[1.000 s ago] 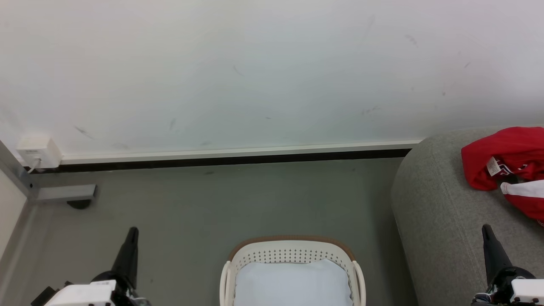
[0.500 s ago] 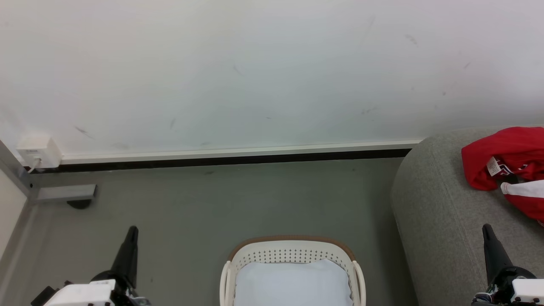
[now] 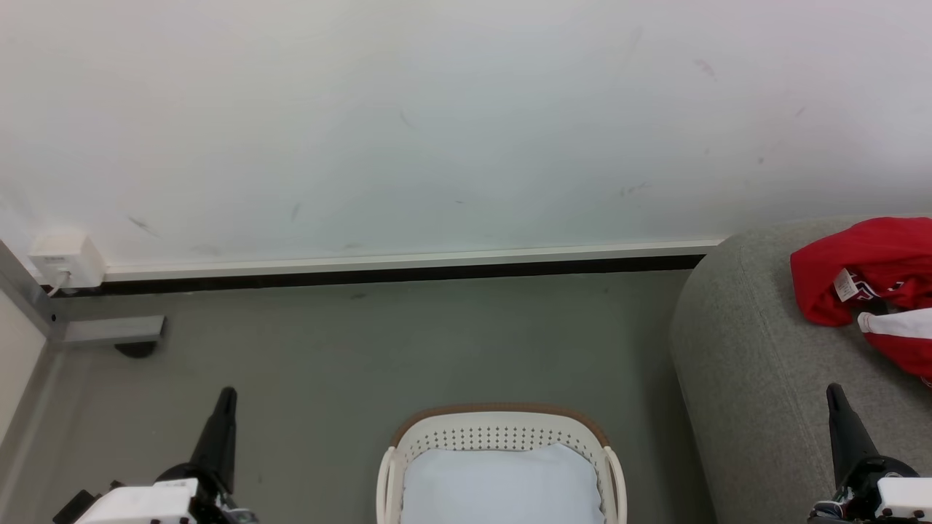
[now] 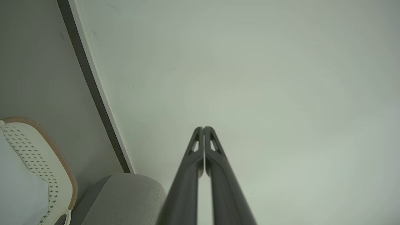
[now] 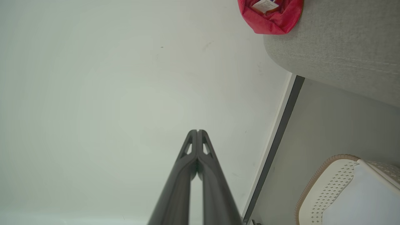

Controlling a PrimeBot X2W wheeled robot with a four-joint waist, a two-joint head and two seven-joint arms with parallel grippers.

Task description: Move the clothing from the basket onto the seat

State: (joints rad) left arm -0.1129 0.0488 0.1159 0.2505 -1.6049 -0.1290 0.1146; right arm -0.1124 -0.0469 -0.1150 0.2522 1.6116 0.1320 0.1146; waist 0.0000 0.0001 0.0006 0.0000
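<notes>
The red clothing (image 3: 874,276) with white trim and a small label lies bunched on the grey seat (image 3: 757,378) at the right; its red edge (image 5: 272,18) and the seat (image 5: 337,56) also show in the right wrist view. The cream basket (image 3: 502,429) with its brown rim stands on the floor at bottom centre, holding just a flat white pad (image 3: 502,484). My left gripper (image 3: 227,397) is shut at the lower left, its fingertips touching (image 4: 203,128). My right gripper (image 3: 832,393) is shut over the seat's front, holding nothing (image 5: 197,132).
A white wall with a dark skirting strip (image 3: 393,275) runs behind the grey floor. A white socket box (image 3: 62,260) and a grey metal bracket (image 3: 109,331) sit at the far left. The basket rim (image 4: 62,156) and seat corner (image 4: 125,197) appear in the left wrist view.
</notes>
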